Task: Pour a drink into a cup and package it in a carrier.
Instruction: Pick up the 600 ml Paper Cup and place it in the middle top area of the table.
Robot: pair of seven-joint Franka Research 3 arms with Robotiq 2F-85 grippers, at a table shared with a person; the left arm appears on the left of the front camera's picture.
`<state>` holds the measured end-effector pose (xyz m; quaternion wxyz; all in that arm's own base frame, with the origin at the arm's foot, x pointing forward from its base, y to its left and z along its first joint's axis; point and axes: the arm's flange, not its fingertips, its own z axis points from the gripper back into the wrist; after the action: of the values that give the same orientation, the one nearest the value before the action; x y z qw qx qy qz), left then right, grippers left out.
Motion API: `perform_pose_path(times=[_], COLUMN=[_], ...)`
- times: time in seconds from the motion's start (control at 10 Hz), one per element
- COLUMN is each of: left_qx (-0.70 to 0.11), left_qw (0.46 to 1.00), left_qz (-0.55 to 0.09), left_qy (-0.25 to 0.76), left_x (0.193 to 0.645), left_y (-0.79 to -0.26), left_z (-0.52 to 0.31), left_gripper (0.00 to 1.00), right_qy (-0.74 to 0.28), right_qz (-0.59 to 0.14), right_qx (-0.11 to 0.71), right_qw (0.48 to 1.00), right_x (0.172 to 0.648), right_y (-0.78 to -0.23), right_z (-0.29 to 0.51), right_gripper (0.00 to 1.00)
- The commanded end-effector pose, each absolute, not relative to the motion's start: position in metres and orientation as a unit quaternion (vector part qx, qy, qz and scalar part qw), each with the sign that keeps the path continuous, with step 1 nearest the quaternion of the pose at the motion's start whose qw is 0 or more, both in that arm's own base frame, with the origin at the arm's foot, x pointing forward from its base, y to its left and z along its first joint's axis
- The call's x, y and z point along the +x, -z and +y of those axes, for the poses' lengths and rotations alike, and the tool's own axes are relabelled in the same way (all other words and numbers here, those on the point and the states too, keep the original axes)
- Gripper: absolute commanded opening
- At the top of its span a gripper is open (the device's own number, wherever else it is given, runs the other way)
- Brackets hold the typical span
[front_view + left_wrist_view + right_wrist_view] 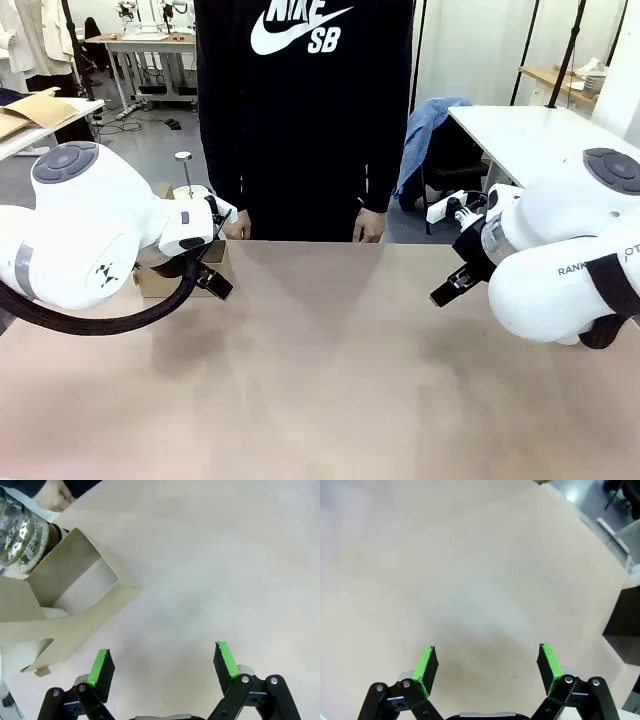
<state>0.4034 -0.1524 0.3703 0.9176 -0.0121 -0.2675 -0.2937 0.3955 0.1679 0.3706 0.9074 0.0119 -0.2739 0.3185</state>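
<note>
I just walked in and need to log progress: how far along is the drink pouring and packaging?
Done: nothing that shows. In hand: nothing; the left gripper and right gripper hang open and empty over the table. The carrier sits beside the glass jug, something white inside it. Left: pouring and packaging.

The picture edges are cutting off the glass jug [20,535], the carrier [90,620], a person's hand [52,495] and a black box [626,625], and the left arm [75,240] is hiding most of the carrier.
</note>
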Motion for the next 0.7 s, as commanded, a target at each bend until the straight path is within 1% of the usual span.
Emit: perform_pose_path(times=[0.0,0.6], left_qx=[-0.012,-0.012], left_qw=[0.918,0.918], left_qz=[-0.268,-0.268], left_qy=[0.294,0.294], left_x=[0.4034,0.4034], left_y=[-0.3703,-0.3703], left_z=[-0.1524,-0.1524], left_gripper=[1.00,1.00], right_qy=[-0.319,-0.319], right_qz=[-0.274,-0.274], right_qx=[0.012,0.012], right_qw=[0.907,0.907], right_x=[0.3955,0.3955], right_y=[-0.3706,-0.3706], right_z=[0.1679,0.1679], right_gripper=[1.00,1.00])
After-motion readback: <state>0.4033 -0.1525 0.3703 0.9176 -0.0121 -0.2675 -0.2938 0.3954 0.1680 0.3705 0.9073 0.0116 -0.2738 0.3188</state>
